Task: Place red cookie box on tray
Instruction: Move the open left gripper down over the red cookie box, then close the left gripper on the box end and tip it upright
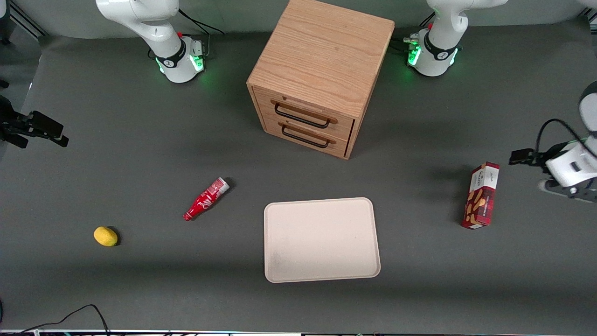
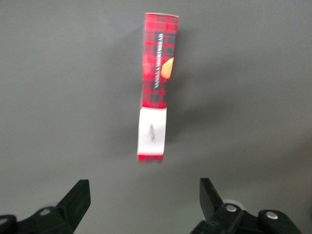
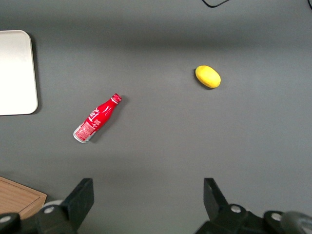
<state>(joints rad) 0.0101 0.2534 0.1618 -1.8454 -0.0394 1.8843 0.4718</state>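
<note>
Beige tray (image 1: 322,240), plaid red cookie box (image 1: 481,195), gripper (image 2: 145,202) jaws apart above box

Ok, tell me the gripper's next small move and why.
Probably bring the gripper forward and down until its open fingers straddle the cookie box. The box rests untouched on the table toward the working arm's end, well apart from the tray, and the gripper sits short of it, holding nothing.

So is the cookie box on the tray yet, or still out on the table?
Still out on the table. The red cookie box rests on the mat toward the working arm's end, apart from the bare tray; the open gripper hovers near it.
</note>
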